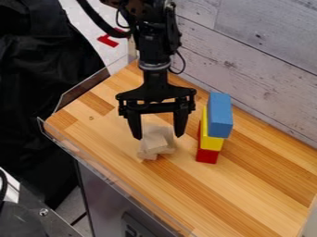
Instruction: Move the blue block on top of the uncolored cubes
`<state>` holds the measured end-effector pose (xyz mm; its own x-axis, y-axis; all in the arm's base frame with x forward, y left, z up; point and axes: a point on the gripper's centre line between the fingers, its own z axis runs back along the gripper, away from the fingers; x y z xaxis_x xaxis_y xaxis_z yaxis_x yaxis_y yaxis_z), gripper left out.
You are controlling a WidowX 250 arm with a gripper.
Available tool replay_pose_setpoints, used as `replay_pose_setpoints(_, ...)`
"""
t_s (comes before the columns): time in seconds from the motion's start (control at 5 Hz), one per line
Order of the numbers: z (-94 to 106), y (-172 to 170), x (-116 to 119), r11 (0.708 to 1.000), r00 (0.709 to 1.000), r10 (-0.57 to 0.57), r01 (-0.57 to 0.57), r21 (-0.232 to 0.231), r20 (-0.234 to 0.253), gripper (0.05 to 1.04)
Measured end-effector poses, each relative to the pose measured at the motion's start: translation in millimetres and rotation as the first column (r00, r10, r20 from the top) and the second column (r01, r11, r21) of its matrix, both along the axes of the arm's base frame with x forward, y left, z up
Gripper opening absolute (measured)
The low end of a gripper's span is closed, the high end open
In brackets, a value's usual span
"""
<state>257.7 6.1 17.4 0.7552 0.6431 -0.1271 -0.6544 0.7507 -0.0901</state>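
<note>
Gripper (158, 137) inspected: fingers spread, pointing down, tips level with the upper part of the uncolored cubes (158, 140); contact cannot be confirmed. The cubes sit in a small, uneven cluster at six o'clock from the gripper's body, faces turned at differing angles. Behind the fingers, the wrist hangs near vertical, and the black arm (155, 41) enters from twelve o'clock. Blue block (219, 115): located at three o'clock from the gripper, well apart from the cubes; oblong, long side upright, plain-faced, topping a stack with a yellow block (212, 143) beneath it and a red block (207, 156) lowest.
</note>
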Motion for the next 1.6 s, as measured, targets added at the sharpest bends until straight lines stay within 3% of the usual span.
replay_pose_setpoints(0.2, -5.5, -1.0, -4.0, 1.0, 1.0, 0.002, -0.002, -0.006, -0.024, 1.0)
replay_pose_setpoints(0.4, 6.4, -3.6, 1.7, 0.999, 1.0, 0.009, -0.007, -0.047, 0.027, 1.0)
replay_pose_setpoints(0.6, 29.0, -3.0, 13.5, 0.999, 0.994, -0.004, 0.009, -0.04, 0.107, 1.0)
replay_pose_setpoints(0.8, 41.8, -5.4, 19.6, 0.999, 0.989, -0.026, 0.029, -0.022, 0.146, 1.0)
replay_pose_setpoints(1.2, 90.4, -49.1, 48.5, 0.972, 0.941, -0.232, 0.214, 0.097, 0.246, 1.0)
replay_pose_setpoints(1.4, 104.4, -69.0, 52.8, 0.951, 0.919, -0.302, 0.274, 0.141, 0.254, 1.0)
replay_pose_setpoints(1.6, 102.8, -75.5, 52.9, 0.945, 0.919, -0.322, 0.295, 0.144, 0.228, 1.0)
